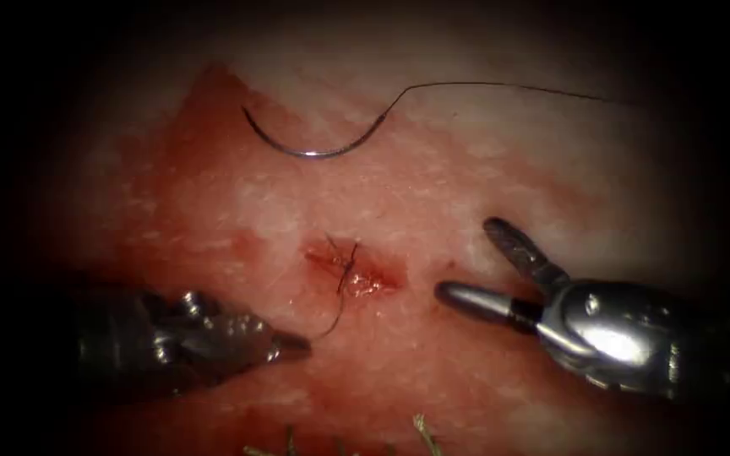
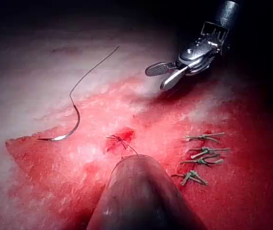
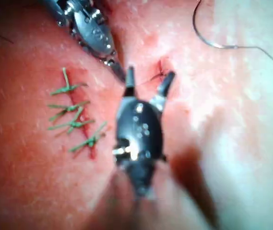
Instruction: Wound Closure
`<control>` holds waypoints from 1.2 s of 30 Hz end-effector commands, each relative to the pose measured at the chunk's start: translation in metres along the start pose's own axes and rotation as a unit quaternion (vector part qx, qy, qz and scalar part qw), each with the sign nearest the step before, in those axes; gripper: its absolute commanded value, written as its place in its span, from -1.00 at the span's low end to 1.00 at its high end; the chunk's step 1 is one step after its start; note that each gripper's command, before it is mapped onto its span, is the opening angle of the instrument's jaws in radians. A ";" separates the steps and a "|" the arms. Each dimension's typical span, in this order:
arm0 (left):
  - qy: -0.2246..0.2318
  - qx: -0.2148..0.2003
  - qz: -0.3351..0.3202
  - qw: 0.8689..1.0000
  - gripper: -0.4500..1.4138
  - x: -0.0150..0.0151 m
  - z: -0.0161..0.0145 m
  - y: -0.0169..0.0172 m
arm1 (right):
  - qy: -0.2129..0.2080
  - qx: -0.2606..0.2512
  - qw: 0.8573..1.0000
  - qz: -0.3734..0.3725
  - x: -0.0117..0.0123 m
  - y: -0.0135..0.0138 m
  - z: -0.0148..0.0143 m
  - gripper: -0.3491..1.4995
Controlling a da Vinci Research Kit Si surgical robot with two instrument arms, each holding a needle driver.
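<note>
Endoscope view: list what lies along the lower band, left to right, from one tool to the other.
left arm's tool, jaws shut on the thread tail → stitch thread crossing the cut → right arm's tool, jaws open, holding nothing. The needle lies free on the tissue farther up, not in it.

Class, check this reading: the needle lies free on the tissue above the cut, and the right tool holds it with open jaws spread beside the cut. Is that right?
One error: the right tool holds nothing. Its jaws stand open beside the cut, as the endoscope view shows. The needle does lie free on the tissue above the cut, away from both tools.
</note>
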 end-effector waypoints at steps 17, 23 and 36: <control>0.026 0.011 0.024 0.999 -1.00 0.0023 -0.0041 0.0007 | 0.025 0.048 0.980 -0.192 -0.0053 -0.0022 0.0086 0.74; 0.028 0.011 0.026 0.999 -1.00 0.0026 -0.0043 0.0011 | 0.006 0.042 0.961 -0.274 -0.0036 -0.0041 0.0102 0.76; 0.028 0.014 0.028 0.999 -1.00 0.0027 -0.0040 0.0015 | 0.002 0.027 0.946 -0.324 -0.0022 -0.0050 0.0134 0.76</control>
